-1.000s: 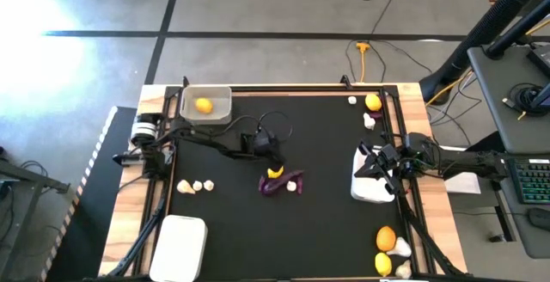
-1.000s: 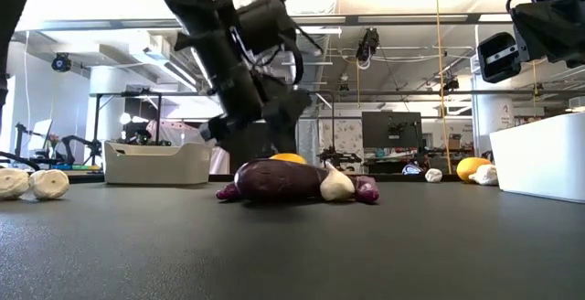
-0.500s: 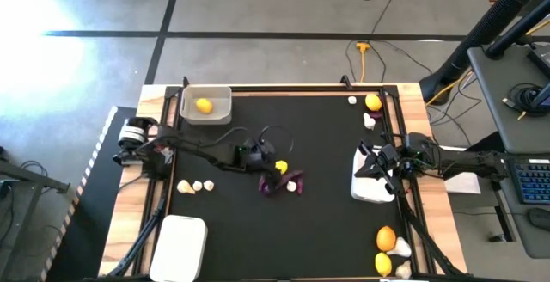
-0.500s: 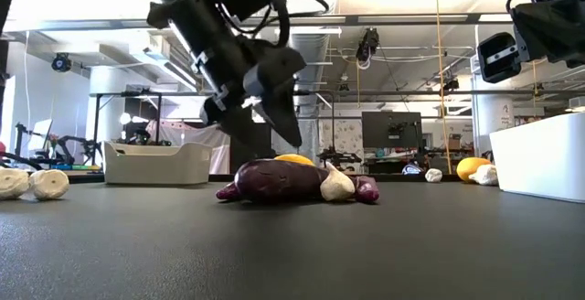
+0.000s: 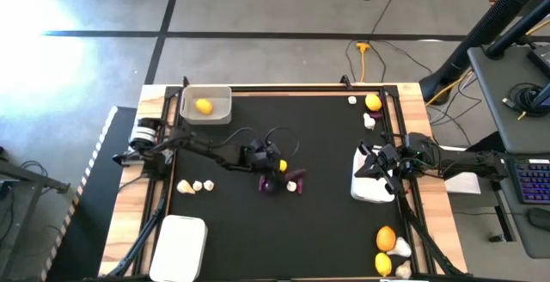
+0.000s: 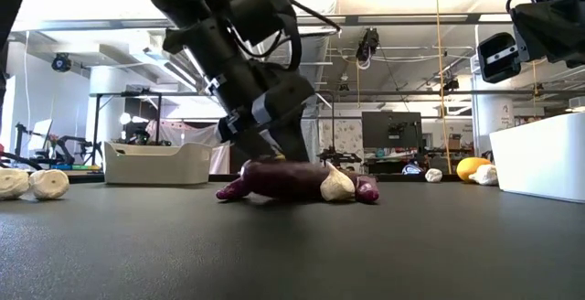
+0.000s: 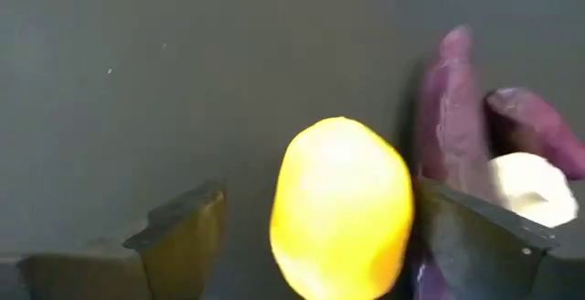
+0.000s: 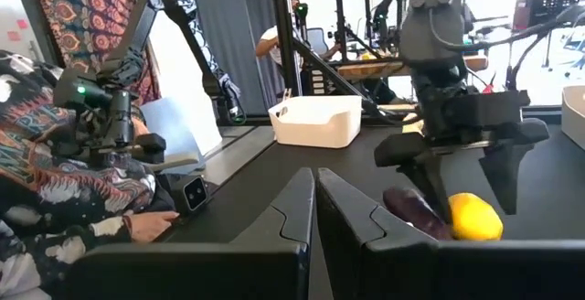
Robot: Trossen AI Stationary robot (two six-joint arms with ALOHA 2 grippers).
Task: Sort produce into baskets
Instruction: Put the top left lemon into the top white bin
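I've dropped my left end effector (image 7: 311,236) onto the small round yellow citrus (image 7: 340,208); fingers wide, straddling it, not yet gripping — ready to close.

Eggplant (image 7: 450,135) and garlic bulb (image 7: 535,183) crowd one side of the citrus (image 7: 340,210); the other is bare.

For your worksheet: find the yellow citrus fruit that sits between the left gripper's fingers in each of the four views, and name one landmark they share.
High view: citrus fruit at table centre.
Low view: hidden behind the left gripper.
Left wrist view: fruit between the open fingers.
Right wrist view: fruit under the left gripper.
Shared landmark: the purple eggplant beside it.
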